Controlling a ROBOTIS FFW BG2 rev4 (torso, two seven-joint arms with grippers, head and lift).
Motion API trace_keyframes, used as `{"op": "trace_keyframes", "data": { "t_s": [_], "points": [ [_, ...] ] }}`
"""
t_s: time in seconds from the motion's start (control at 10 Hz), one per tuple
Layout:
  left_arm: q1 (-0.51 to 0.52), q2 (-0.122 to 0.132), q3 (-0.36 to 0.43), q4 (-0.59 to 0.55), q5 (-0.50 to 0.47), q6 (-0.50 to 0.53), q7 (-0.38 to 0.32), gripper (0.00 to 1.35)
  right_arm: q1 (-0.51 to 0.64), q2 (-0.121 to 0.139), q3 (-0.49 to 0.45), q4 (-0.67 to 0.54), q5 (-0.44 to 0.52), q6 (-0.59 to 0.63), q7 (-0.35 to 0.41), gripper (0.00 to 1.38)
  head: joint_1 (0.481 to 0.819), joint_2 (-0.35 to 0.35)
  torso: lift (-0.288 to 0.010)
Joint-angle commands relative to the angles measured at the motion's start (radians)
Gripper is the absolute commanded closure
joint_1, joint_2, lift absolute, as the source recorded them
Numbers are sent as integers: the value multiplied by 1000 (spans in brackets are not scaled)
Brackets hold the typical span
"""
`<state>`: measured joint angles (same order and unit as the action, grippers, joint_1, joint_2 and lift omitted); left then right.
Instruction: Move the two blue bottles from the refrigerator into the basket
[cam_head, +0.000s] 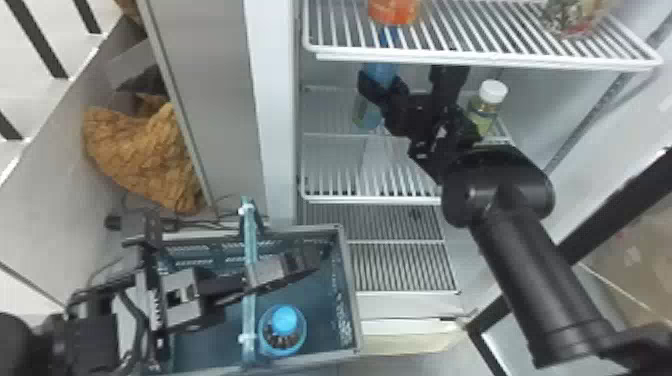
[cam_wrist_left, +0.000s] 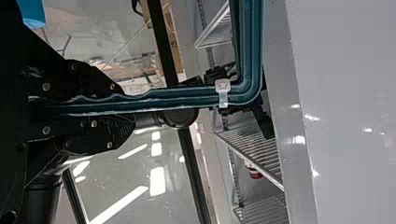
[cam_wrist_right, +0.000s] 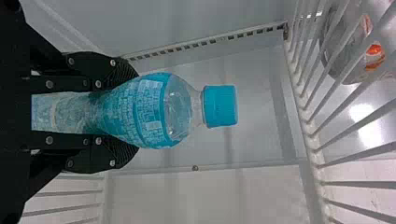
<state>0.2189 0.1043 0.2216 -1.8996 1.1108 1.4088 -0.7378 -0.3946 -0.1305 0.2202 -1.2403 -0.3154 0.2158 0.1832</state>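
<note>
My right pincer (cam_head: 384, 89) is pinching a blue bottle (cam_wrist_right: 152, 112) in the fridge (cam_head: 274, 130) (another (cam_head: 283, 322) is standing in the basket (cam_head: 351, 300)). My left pincer (cam_head: 251, 282) is clamping the handle (cam_head: 249, 235).

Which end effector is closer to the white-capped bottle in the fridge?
Right. The right end effector holds a blue bottle left of the white-capped bottle; the left end effector is lower and farther, gripping the basket's handle.

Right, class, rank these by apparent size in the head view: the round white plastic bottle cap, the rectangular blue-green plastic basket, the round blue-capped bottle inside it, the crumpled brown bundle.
Largest to smallest:
1. Basket
2. Brown bundle
3. Blue-capped bottle
4. White cap
</note>
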Motion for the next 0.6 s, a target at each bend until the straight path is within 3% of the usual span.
{"op": "trace_keyframes", "data": {
  "t_s": [0.0,0.5],
  "points": [
    [2,0,-2,1,0,0,0,1202,56,-3,-29,-79,-8,0,9,1273,695,-92,-220],
    [2,-2,-4,1,-2,-2,0,1202,260,-20,-73,-337,-79,22,67,1273,695,-99,-220]
  ]
}}
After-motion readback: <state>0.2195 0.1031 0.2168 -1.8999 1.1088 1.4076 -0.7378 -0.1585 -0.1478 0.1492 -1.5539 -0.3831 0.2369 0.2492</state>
